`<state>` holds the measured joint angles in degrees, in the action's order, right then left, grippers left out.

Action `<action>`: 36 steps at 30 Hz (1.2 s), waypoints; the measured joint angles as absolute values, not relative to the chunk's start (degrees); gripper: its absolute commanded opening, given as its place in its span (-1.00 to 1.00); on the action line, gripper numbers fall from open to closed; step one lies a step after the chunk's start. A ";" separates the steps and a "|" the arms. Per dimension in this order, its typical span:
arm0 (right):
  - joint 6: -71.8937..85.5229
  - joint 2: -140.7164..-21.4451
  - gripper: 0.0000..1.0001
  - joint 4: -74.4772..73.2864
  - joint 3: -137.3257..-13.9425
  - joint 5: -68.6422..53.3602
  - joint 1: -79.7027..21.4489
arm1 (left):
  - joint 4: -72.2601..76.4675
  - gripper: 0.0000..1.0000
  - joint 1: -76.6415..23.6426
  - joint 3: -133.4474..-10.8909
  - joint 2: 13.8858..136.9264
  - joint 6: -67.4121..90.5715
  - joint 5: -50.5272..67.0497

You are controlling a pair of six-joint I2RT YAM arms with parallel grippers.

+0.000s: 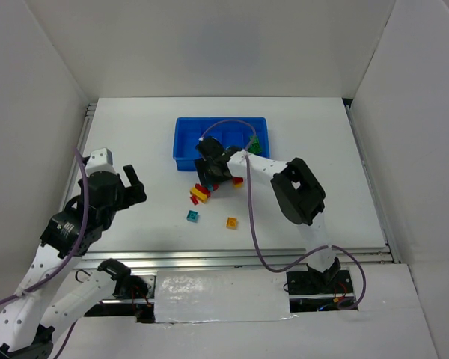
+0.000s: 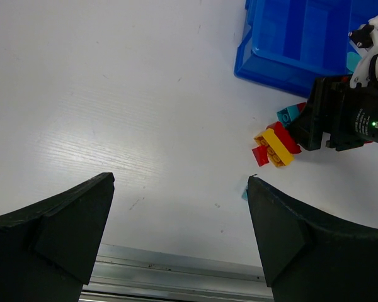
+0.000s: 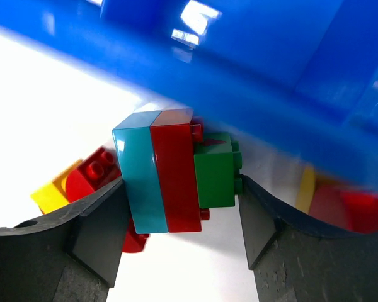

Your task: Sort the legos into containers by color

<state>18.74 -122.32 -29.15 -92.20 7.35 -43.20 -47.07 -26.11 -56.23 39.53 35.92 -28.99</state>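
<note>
In the right wrist view my right gripper [image 3: 181, 189] is closed on a stuck-together stack of legos: a teal brick [image 3: 138, 173], a red brick [image 3: 175, 170] and a green brick [image 3: 215, 171]. One finger presses the teal side, the other the green studs. The stack sits just in front of the blue tray's wall [image 3: 239, 82]. From above, this gripper [image 1: 212, 176] is at the near edge of the containers [image 1: 181, 143]. More red and yellow legos [image 1: 200, 194] lie beside it. My left gripper [image 1: 135, 184] is open at the left, with nothing in it [image 2: 180, 178].
A loose teal brick [image 1: 192, 216] and a yellow brick [image 1: 231, 222] lie nearer the arms. Green pieces [image 1: 256, 142] lie at the tray's right end. A purple cable arcs over the tray. White walls enclose the table on three sides.
</note>
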 measured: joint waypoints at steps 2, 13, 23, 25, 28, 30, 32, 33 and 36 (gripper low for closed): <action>19.16 -121.23 -0.10 -29.12 -90.72 7.33 -43.68 | -47.05 0.99 -26.11 -56.23 39.53 35.90 -28.80; 21.63 -110.30 -0.14 -29.15 -85.14 9.28 -46.98 | -45.65 0.99 -26.11 -56.21 39.27 37.01 -26.92; 25.87 -86.11 -0.10 -22.11 -70.76 8.40 -54.65 | -30.15 0.98 -26.04 -48.29 40.82 47.35 -10.87; 26.63 -82.15 -0.10 -19.92 -68.12 7.03 -55.59 | -27.07 0.98 -26.04 -48.01 42.59 48.75 -7.75; 27.68 -78.81 -0.09 -17.12 -66.02 4.86 -55.94 | -22.37 0.96 -26.04 -47.92 45.04 50.04 -3.90; 27.90 -78.54 -0.09 -15.62 -66.00 3.88 -56.18 | -19.38 0.94 -26.04 -47.57 46.13 50.85 -1.58; 28.14 -78.56 -0.09 -14.55 -66.00 3.09 -56.53 | -16.88 0.90 -26.04 -47.18 47.11 51.44 0.93; 28.25 -78.56 -0.09 -14.20 -66.00 2.61 -56.73 | -15.53 0.89 -26.04 -46.83 47.53 51.53 2.17; 28.29 -78.63 -0.09 -13.30 -66.11 1.54 -57.04 | -12.23 0.82 -26.04 -45.74 48.82 51.92 5.63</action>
